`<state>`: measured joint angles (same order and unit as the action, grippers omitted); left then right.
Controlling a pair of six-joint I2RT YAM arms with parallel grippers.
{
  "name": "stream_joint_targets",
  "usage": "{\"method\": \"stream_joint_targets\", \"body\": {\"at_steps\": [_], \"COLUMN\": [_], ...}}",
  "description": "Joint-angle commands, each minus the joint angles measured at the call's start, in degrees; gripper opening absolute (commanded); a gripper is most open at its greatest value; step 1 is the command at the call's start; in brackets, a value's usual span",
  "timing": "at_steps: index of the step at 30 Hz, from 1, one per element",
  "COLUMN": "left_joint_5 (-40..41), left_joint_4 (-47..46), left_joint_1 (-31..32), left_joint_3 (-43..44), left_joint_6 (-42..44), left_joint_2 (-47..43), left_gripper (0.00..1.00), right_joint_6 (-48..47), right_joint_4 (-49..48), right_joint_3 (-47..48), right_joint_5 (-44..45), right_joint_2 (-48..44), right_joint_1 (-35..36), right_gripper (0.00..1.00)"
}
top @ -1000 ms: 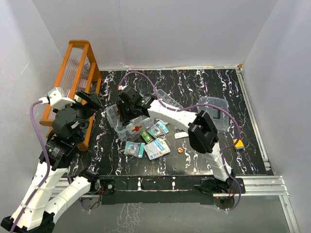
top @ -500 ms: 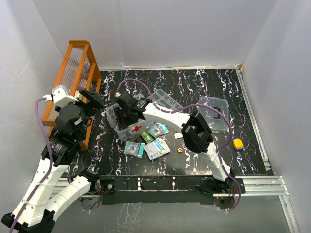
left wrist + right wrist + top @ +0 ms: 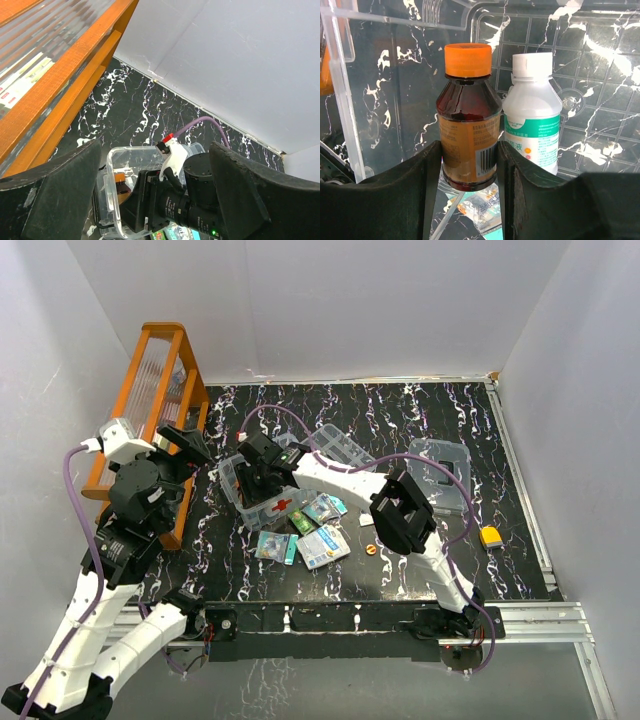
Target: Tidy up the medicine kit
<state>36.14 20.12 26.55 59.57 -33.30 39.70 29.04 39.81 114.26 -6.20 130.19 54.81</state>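
The medicine kit's clear box [image 3: 236, 502], marked with a red cross, sits left of centre on the black marbled table. My right gripper [image 3: 262, 476] reaches down into it. In the right wrist view that gripper [image 3: 469, 148] is shut on a brown bottle [image 3: 468, 125] with an orange cap, both pads against its label. A white bottle [image 3: 532, 125] stands right beside it, inside the box wall [image 3: 340, 90]. My left gripper [image 3: 190, 446] hovers open and empty just left of the box [image 3: 112, 165]. The clear divided tray [image 3: 345, 447] and the clear lid [image 3: 445, 472] lie to the right.
The orange slatted rack [image 3: 150, 400] stands along the left wall, close behind my left arm. Medicine packets [image 3: 322, 545] lie in front of the box, with a small orange disc [image 3: 371, 549] beside them. A yellow item [image 3: 490, 536] lies near the right edge.
My right gripper has moved forward and down into the box with the brown bottle. The left arm has only shifted slightly.
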Motion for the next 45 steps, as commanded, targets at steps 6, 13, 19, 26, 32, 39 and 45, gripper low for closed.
{"method": "stream_joint_targets", "body": {"at_steps": [6,13,19,26,32,39,45], "left_joint_5": [2.07,2.11,2.2,1.85,1.87,1.82,1.87], "left_joint_4": [-0.31,-0.26,0.01,0.13,0.32,0.09,-0.07], "left_joint_1": [0.26,0.26,0.26,0.25,0.22,0.26,0.26], "left_joint_3": [0.24,0.1,0.17,0.28,0.2,0.11,0.01], "left_joint_6": [0.34,0.22,0.04,0.02,0.13,0.35,0.57], "left_joint_2": [-0.86,-0.77,-0.77,-0.38,0.1,0.71,0.9], "left_gripper": [0.86,0.86,0.86,0.86,0.87,0.87,0.88], "right_joint_6": [1.47,1.85,2.33,2.94,1.15,-1.98,-3.11], "right_joint_4": [-3.02,-3.23,-4.67,-4.54,-1.63,-0.46,1.08], "right_joint_3": [1.66,2.51,3.28,0.17,-0.04,1.41,4.26], "right_joint_5": [0.9,2.03,2.35,14.24,14.35,3.98,-1.43], "right_joint_2": [-0.29,-1.21,-3.45,-6.7,-4.49,-1.73,0.94], "right_joint_1": [0.27,0.54,0.56,-0.66,-2.37,-2.97,-3.04], "right_gripper": [0.49,0.54,0.49,0.5,0.58,0.74,0.75]}}
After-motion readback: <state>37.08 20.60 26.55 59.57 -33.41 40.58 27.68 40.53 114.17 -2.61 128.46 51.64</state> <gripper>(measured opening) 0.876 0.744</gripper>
